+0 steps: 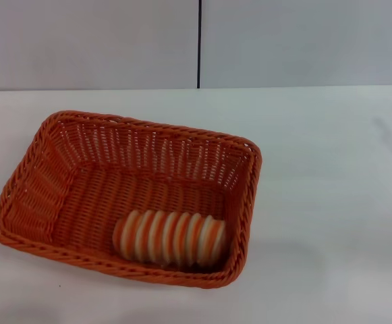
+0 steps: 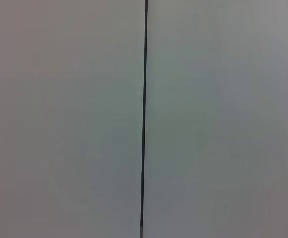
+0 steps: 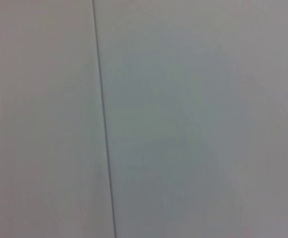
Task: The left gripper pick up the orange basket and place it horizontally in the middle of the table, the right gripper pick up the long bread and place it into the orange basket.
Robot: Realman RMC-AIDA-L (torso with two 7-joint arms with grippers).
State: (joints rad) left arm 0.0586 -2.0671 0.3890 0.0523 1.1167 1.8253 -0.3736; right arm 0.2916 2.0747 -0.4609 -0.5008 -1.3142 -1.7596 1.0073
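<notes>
Both claws (arms too) unseen

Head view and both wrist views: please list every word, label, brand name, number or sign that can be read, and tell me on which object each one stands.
There is no readable text in any view.
The orange basket: plain weave, no label or tag visible.
The long bread, lying inside the basket: only stripes, no print.
The table and the wall: no writing, only a dark vertical seam on the wall.
Both wrist views show only wall and seam.
</notes>
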